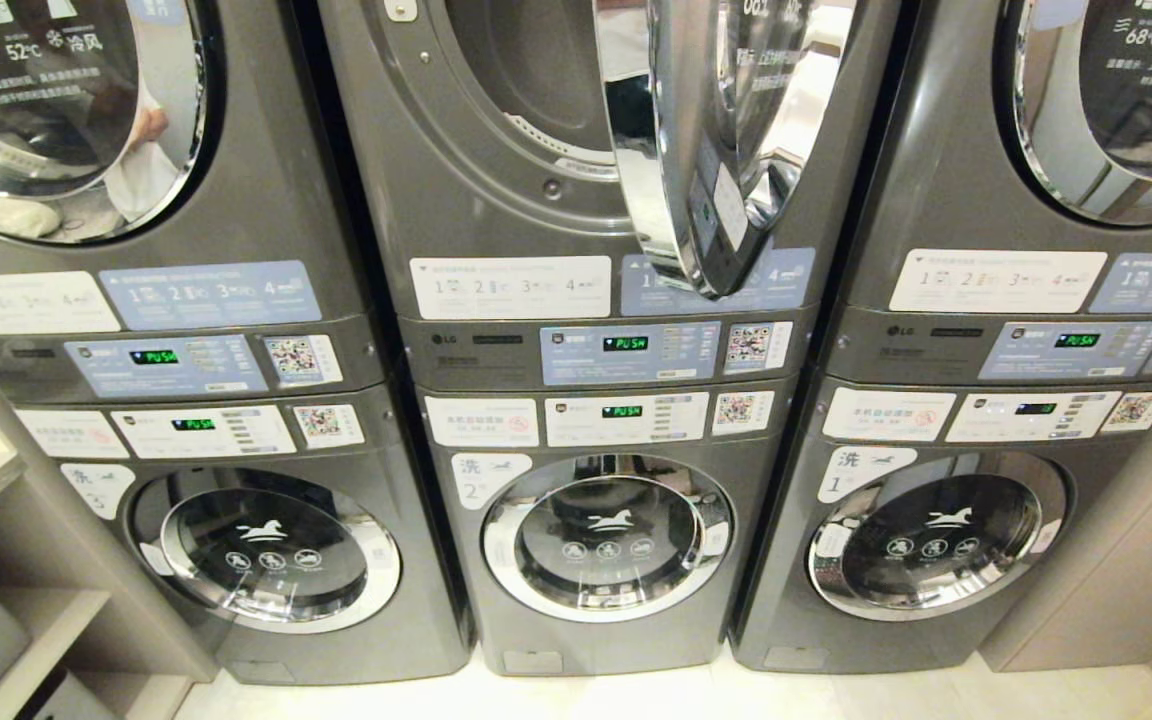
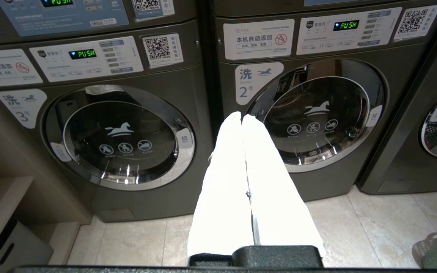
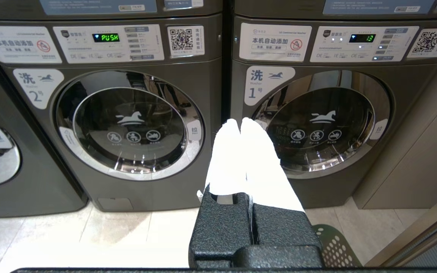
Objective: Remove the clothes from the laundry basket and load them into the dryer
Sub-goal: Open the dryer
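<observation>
All views facing stacked machines (image 1: 596,400)

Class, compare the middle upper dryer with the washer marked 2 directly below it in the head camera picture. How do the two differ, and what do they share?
The middle upper dryer has its chrome-rimmed door swung open, baring the drum opening; the washer marked 2 has its door shut. The dryer's display sits below its door, the washer's above. The dryer's panel is blue, the washer's white. Both are dark grey, have round doors, and show a green PUSH.
</observation>
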Robot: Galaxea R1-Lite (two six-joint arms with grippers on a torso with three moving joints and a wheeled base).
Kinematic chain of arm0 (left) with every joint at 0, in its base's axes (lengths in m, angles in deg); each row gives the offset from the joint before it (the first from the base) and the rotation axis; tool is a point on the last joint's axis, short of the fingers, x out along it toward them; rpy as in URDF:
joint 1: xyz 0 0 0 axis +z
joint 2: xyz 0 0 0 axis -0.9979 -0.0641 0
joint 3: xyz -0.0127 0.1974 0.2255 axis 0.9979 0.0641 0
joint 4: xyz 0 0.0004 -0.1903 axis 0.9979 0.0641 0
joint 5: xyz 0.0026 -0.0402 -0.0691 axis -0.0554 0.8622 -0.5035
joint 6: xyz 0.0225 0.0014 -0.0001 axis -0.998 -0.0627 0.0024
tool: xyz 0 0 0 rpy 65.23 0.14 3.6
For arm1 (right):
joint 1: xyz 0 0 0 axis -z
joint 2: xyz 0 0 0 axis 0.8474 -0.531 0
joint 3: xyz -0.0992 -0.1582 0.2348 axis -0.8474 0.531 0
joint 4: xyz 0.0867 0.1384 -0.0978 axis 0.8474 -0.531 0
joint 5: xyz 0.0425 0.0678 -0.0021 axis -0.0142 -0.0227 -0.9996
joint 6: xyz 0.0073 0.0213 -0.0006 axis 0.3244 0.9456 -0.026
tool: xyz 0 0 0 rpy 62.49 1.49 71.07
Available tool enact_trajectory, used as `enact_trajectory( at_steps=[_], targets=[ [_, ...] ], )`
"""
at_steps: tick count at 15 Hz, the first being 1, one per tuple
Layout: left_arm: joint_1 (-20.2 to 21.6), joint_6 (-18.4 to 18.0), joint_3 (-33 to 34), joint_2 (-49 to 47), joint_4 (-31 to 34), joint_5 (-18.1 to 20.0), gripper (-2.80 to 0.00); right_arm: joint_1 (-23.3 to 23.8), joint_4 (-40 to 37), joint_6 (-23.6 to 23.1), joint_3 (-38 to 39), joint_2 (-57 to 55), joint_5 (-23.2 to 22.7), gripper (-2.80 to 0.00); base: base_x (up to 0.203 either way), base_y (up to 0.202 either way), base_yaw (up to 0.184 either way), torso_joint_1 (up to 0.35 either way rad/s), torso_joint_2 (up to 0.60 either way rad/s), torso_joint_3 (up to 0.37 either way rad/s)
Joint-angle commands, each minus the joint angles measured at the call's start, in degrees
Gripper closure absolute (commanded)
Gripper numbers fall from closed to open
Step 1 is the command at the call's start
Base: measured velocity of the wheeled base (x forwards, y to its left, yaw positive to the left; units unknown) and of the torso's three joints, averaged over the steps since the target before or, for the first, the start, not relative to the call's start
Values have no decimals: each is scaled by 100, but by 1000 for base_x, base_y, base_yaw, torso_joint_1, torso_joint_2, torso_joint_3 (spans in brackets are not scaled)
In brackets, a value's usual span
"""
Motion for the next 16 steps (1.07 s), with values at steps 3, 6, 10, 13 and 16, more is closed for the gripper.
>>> enact_trajectory(
  at_steps=[3, 6, 10, 13, 16],
  targets=[
    [1, 2, 0, 2, 6, -3, 0, 0, 1, 0, 5, 11, 0, 0, 0, 0, 0, 0, 0, 0],
    [1, -24, 0, 2, 6, 6, 0, 0, 1, 0, -2, 11, 0, 0, 0, 0, 0, 0, 0, 0],
    [1, -24, 0, 2, 6, 6, 0, 0, 1, 9, -2, 11, 0, 0, 0, 0, 0, 0, 0, 0],
    [1, -24, 0, 2, -3, 6, 0, 0, 1, 26, 0, 11, 0, 0, 0, 0, 0, 0, 0, 0],
    [1, -24, 0, 2, -3, 6, 0, 0, 1, 26, 4, 11, 3, 0, 0, 0, 0, 0, 0, 0]
  ],
)
